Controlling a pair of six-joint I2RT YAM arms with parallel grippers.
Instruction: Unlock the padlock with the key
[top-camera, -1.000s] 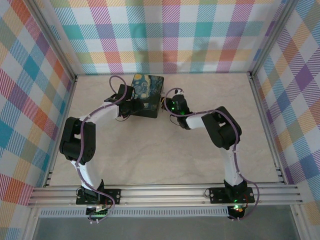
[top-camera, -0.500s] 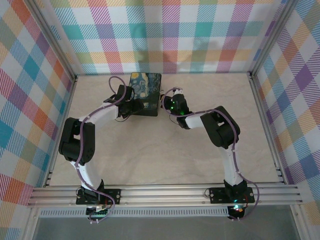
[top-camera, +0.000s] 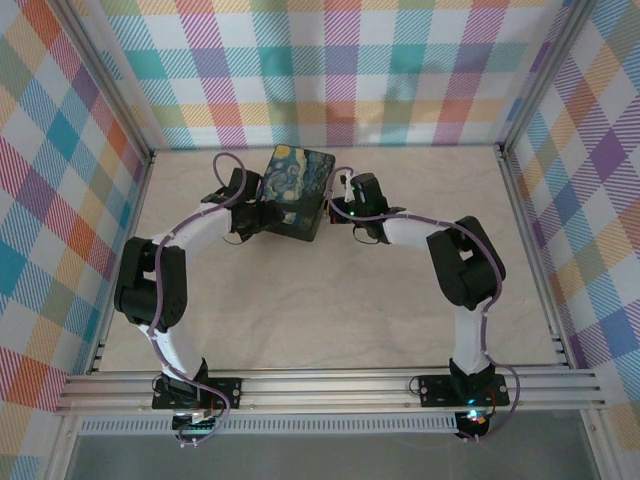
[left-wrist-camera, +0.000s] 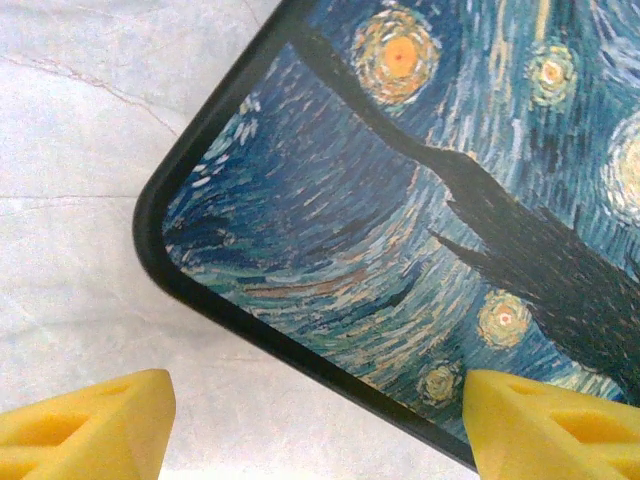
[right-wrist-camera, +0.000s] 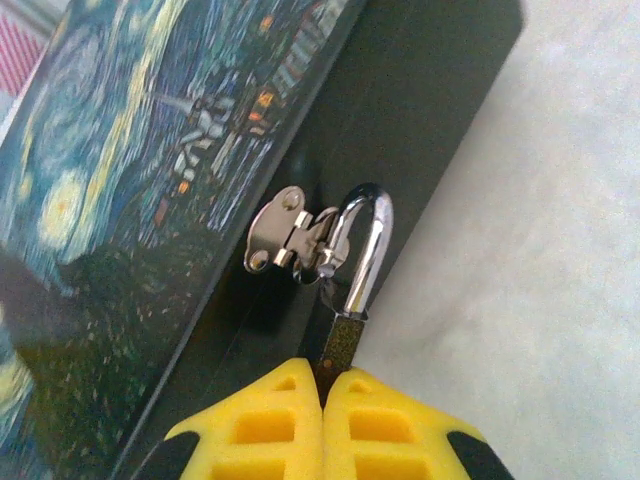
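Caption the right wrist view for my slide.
Shut right jaws at the padlock, whose shackle hooks the hasp on the painted tin.

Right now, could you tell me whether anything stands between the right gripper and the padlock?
Nothing visible does. The shut right gripper has its tips at the dark lower end of the padlock, whose shackle hangs through the hasp on the painted tin.

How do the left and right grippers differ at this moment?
The left gripper has its jaws wide apart; the right gripper has its jaws pressed shut. The left gripper straddles a corner of the painted tin; the right gripper points at the padlock on the hasp. Both are at the tin.
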